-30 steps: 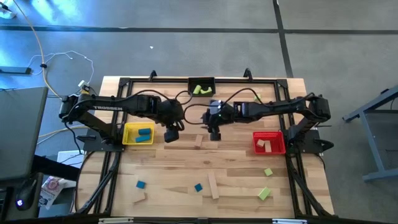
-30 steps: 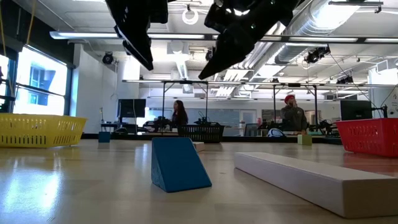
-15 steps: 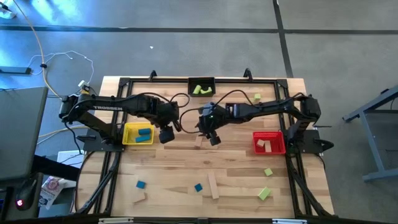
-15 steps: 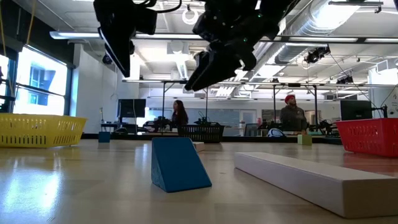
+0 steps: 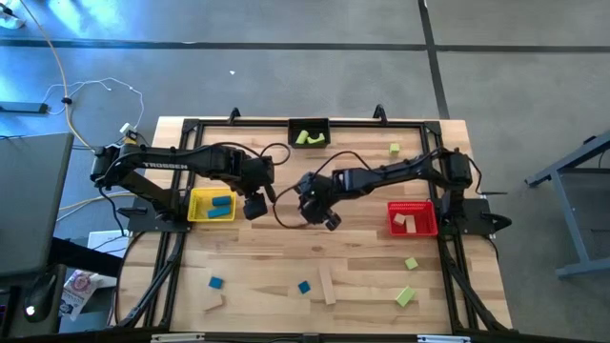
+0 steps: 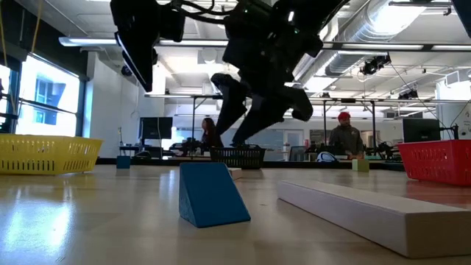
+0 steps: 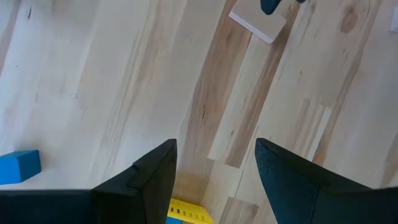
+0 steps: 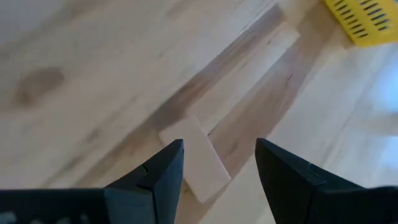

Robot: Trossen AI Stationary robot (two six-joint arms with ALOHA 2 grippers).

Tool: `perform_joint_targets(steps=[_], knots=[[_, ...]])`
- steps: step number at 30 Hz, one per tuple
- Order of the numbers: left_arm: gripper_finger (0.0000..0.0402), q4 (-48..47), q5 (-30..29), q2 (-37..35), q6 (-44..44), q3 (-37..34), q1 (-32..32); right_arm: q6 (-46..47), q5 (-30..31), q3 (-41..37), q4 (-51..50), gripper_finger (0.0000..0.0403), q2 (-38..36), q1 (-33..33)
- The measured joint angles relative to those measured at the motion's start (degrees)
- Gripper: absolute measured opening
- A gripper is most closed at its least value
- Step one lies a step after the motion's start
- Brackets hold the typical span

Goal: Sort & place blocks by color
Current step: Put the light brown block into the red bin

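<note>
Right gripper (image 5: 317, 211) lowered, jaws spread, over plain wood block (image 8: 194, 159) beside yellow bin (image 5: 212, 205) (pickup imminent); left gripper (image 5: 254, 206) unclenched, retracted binward.

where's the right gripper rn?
In the high view the right gripper is open near the table's middle, reaching across toward the left gripper and the yellow bin, directly over a plain wood block.

Yellow bin (image 5: 212, 205), red bin (image 5: 412, 219), seemingly black bin (image 5: 309, 128).
</note>
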Motion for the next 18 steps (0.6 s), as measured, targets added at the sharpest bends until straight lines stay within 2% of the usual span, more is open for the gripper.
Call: perform_joint_targets(steps=[5, 18], knots=[[0.0204, 0.1, 0.0, 0.0, 0.0, 0.0, 0.0, -5.8, 4.7, 0.0, -0.2, 0.0186, 0.4, 1.5], [0.0204, 0.5, 0.0, 0.0, 0.0, 0.0, 0.0, -8.9, 4.2, 0.0, 1.5, 0.0186, 3.4, 1.9]])
